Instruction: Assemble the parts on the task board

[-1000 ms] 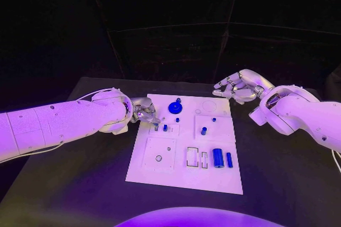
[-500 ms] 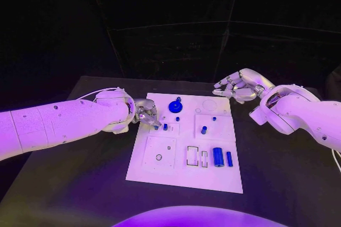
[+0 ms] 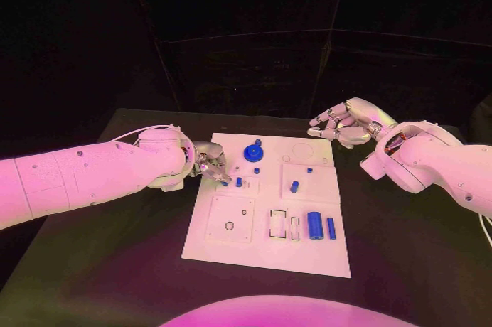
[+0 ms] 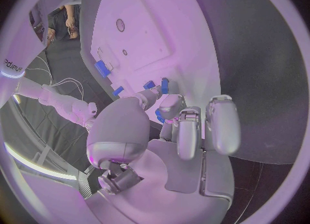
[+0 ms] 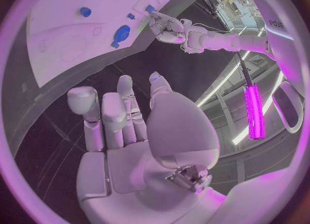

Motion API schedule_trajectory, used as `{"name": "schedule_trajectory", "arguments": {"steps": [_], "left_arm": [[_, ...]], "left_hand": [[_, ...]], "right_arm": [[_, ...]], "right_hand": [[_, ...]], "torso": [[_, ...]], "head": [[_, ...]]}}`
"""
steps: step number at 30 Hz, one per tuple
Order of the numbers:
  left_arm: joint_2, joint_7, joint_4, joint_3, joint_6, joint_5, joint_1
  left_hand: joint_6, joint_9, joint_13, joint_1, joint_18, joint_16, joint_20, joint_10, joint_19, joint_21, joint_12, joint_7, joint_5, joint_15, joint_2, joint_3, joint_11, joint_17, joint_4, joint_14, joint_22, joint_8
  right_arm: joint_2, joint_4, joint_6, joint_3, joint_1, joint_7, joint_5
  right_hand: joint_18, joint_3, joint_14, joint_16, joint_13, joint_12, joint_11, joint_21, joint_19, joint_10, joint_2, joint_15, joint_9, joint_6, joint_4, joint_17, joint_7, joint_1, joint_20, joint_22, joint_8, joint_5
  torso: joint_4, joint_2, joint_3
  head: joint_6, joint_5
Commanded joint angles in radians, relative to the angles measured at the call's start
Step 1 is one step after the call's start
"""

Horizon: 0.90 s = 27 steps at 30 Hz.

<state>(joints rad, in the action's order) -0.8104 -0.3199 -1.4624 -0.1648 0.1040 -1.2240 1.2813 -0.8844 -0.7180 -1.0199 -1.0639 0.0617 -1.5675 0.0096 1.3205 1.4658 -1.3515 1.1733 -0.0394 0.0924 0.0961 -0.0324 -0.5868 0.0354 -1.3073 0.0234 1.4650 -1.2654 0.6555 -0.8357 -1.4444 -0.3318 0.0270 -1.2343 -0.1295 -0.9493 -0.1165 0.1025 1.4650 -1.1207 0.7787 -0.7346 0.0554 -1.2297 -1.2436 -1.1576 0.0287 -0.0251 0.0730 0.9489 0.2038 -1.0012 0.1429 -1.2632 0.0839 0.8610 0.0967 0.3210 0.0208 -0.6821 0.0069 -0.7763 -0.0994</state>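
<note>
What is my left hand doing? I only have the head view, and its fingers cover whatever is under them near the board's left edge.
Observer: The left wrist view shows the left hand with a small blue part between the thumb and a finger. It looks pinched.
Operator: And the right palm, anything in it?
Observer: No. The right wrist view shows the right hand with its fingers apart and nothing in them. It is above the black table, just off the task board.
</note>
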Motion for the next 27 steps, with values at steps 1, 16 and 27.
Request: {"name": "schedule_trajectory", "arguments": {"steps": [1, 16, 27], "left_arm": [[-0.002, -0.002, -0.003, -0.001, 0.030, -0.018, -0.001], [-0.001, -0.004, -0.006, -0.001, 0.030, -0.021, -0.001], [0.000, -0.003, -0.005, -0.001, 0.031, -0.021, -0.001]], "left_hand": [[-0.002, 0.001, -0.001, -0.007, 0.004, -0.003, 0.002, 0.006, 0.012, 0.002, -0.001, 0.006, -0.003, 0.001, 0.001, -0.091, 0.003, -0.263, -0.093, 0.106, -0.001, 0.004], [-0.010, -0.003, -0.001, 0.008, 0.003, -0.003, 0.001, 0.009, 0.013, 0.002, 0.000, 0.009, -0.007, 0.002, 0.000, -0.086, 0.005, -0.263, -0.082, 0.106, -0.003, 0.014], [-0.029, -0.010, -0.006, 0.056, 0.002, -0.003, -0.005, 0.017, 0.016, -0.002, 0.006, 0.020, -0.008, 0.010, -0.014, -0.047, 0.014, -0.263, -0.055, 0.106, -0.010, 0.033]], "right_arm": [[0.001, 0.000, 0.005, -0.001, -0.002, -0.010, 0.003], [0.002, 0.001, 0.005, -0.001, -0.002, -0.010, 0.003], [0.002, 0.001, 0.005, -0.001, -0.002, -0.008, 0.003]], "right_hand": [[-0.016, 0.002, -0.003, 0.004, -0.001, 0.004, 0.002, 0.004, 0.003, 0.006, -0.012, 0.003, -0.001, -0.005, 0.002, 0.000, 0.003, 0.001, 0.001, -0.001, 0.005, 0.006], [-0.016, 0.002, -0.003, 0.004, -0.001, 0.004, 0.002, 0.004, 0.003, 0.006, -0.012, 0.003, -0.001, -0.005, 0.002, 0.000, 0.003, 0.001, 0.001, -0.001, 0.005, 0.006], [-0.016, 0.002, -0.003, 0.004, -0.001, 0.004, 0.002, 0.004, 0.003, 0.006, -0.012, 0.003, -0.001, -0.005, 0.002, 0.000, 0.003, 0.001, 0.001, -0.001, 0.005, 0.006]], "torso": [[-0.0001, 0.000, 0.0002], [-0.0003, 0.000, 0.0005], [0.0004, 0.001, 0.0002]], "head": [[-0.002, 0.000], [-0.004, 0.000], [-0.005, 0.001]]}}
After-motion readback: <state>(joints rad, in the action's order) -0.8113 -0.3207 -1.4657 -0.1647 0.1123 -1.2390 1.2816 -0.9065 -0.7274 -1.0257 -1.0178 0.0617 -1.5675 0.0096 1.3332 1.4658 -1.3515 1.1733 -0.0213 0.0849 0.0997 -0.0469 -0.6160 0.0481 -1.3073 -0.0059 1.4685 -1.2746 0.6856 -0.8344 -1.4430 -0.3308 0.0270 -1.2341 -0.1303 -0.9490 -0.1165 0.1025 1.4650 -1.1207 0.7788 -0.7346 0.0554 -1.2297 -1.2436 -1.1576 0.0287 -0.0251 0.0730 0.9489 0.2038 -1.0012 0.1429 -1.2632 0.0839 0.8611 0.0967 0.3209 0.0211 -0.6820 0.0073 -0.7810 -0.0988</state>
